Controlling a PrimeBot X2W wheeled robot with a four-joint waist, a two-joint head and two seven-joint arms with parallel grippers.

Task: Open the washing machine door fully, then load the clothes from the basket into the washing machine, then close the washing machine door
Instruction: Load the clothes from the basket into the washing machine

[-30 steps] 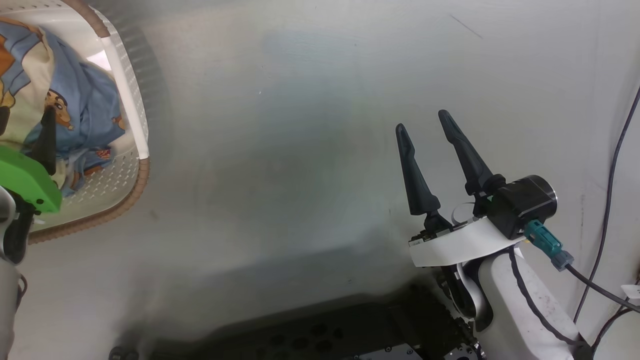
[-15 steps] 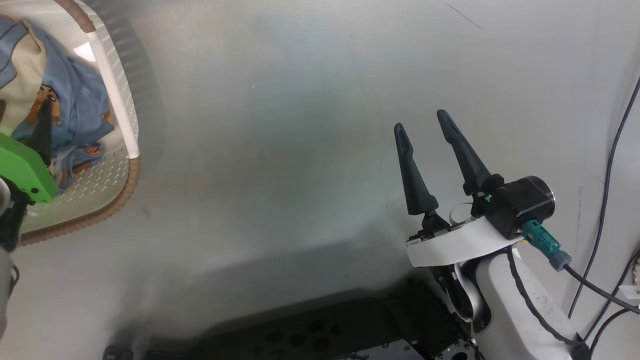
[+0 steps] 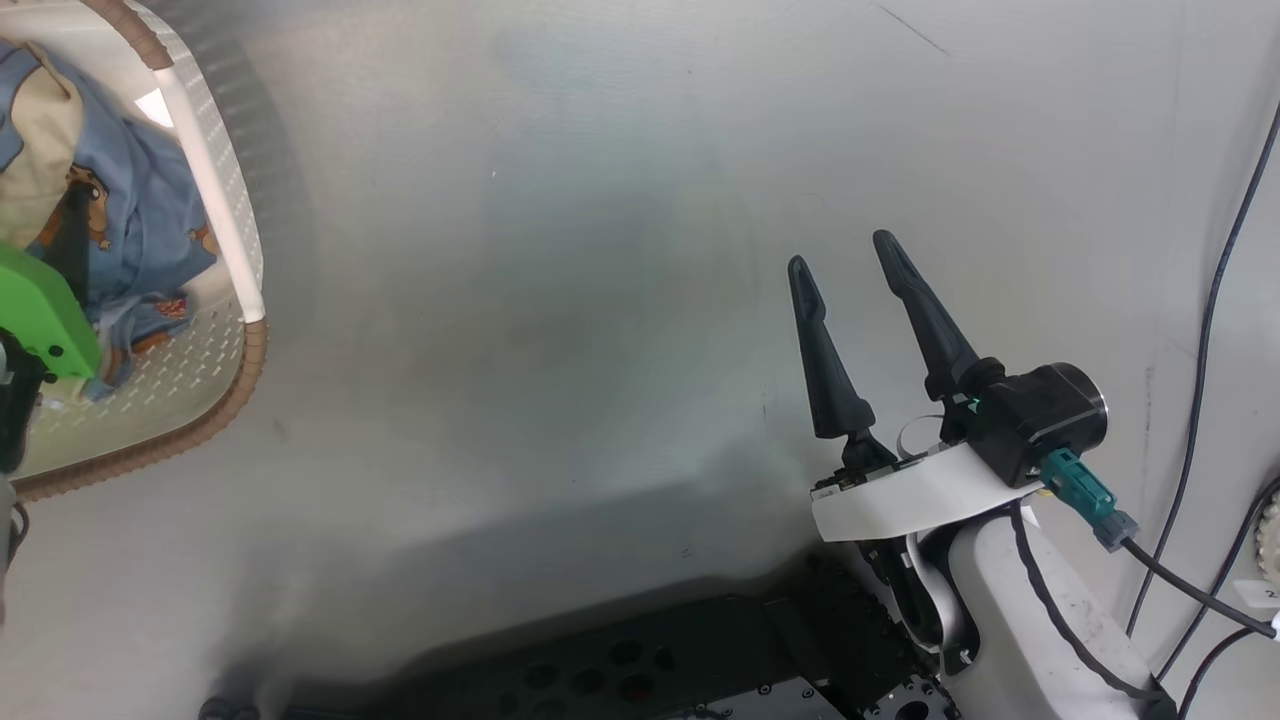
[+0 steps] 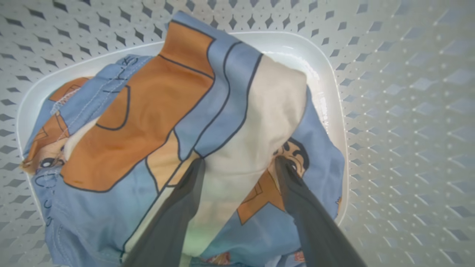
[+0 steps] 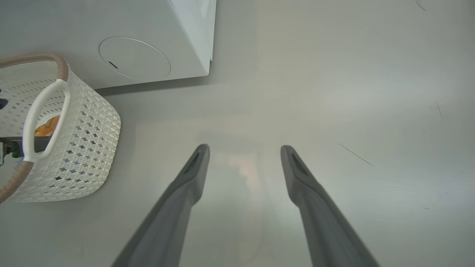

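The basket [image 3: 225, 250] sits on the floor at the head view's upper left, with the clothes [image 3: 130, 230] bundled inside it. In the left wrist view my left gripper [image 4: 240, 162] reaches down into the basket [image 4: 389, 111], open, its fingers either side of a beige fold of the clothes [image 4: 148, 111]. My right gripper [image 3: 842, 252] hangs open and empty over bare floor. In the right wrist view the right gripper [image 5: 245, 149] points at the floor, with the basket [image 5: 85, 141] and the washing machine [image 5: 174, 44] off to the upper left. The washing machine door is out of view.
Black cables [image 3: 1210, 300] run down the right side of the head view. My dark base [image 3: 620, 670] fills the bottom edge. A round cover [image 5: 133, 57] sits low on the white machine body. Grey floor [image 3: 560, 300] lies between basket and right arm.
The whole head picture has shifted, so the basket sits further left; the camera moved. Both grippers stay open, the left one still over the clothes.
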